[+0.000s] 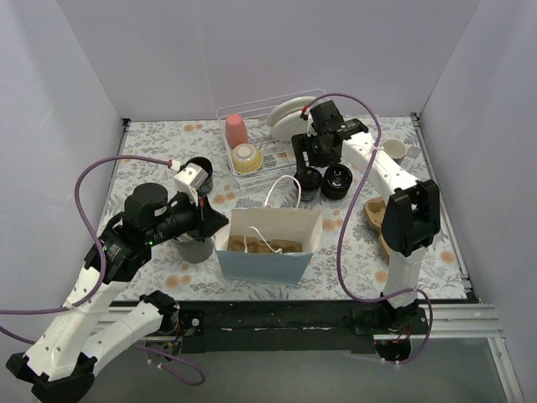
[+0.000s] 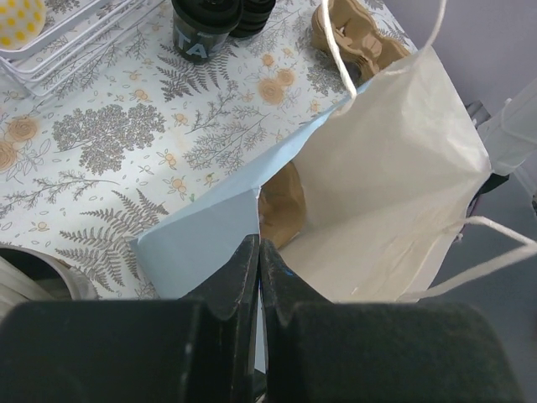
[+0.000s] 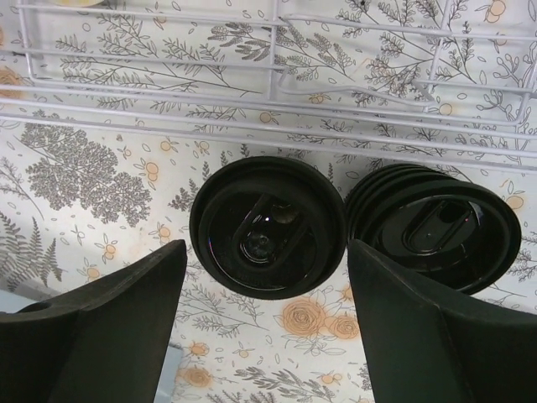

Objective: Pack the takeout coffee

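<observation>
A takeout coffee cup, black with a round black lid, and a stack of black lids stand side by side in front of the wire rack: the cup on the left, the lids (image 1: 338, 180) (image 3: 436, 228) on the right. My right gripper (image 1: 309, 168) (image 3: 267, 252) hovers open just above the coffee cup, a finger on either side of its lid and touching nothing. My left gripper (image 1: 216, 222) (image 2: 258, 248) is shut on the left rim of the open light-blue paper bag (image 1: 268, 245) (image 2: 386, 185). Brown cardboard (image 2: 281, 210) lies inside the bag.
A white wire dish rack (image 1: 277, 155) behind the coffee cup and lids holds a pink cup (image 1: 237, 130), a yellow bowl (image 1: 246, 157) and a white plate (image 1: 289, 113). A cardboard cup carrier (image 1: 375, 217) lies right of the bag. A cream cup (image 1: 394, 151) stands far right. A grey cup (image 1: 195, 249) sits under my left arm.
</observation>
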You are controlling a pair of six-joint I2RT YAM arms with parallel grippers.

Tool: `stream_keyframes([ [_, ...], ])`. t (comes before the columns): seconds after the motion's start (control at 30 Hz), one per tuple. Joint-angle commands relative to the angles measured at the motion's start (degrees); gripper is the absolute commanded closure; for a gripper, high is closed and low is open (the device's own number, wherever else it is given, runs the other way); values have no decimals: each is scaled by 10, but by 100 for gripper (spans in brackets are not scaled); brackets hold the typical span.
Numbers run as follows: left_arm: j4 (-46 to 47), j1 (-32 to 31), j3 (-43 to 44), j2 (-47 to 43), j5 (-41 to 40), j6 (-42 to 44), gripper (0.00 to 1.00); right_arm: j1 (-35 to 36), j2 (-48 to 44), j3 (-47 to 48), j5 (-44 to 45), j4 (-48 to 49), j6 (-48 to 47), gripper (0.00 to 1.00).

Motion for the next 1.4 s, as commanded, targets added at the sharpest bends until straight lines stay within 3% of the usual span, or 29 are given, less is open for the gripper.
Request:
stream_keyframes([
  [0.0,-20,2,29,-4,-10,12,100,14,16,29,23,0,-6,15],
  [0.47,-23,2,36,5,-7,15,100,32,56,65,81,-48,-9,13],
  [0.9,-28,2,46,18,-21,24,100,34,50,64,70,-59,-4,18],
  [1.37,-29,2,49,27,-22,28,100,43,41,53,75,-64,3,14],
])
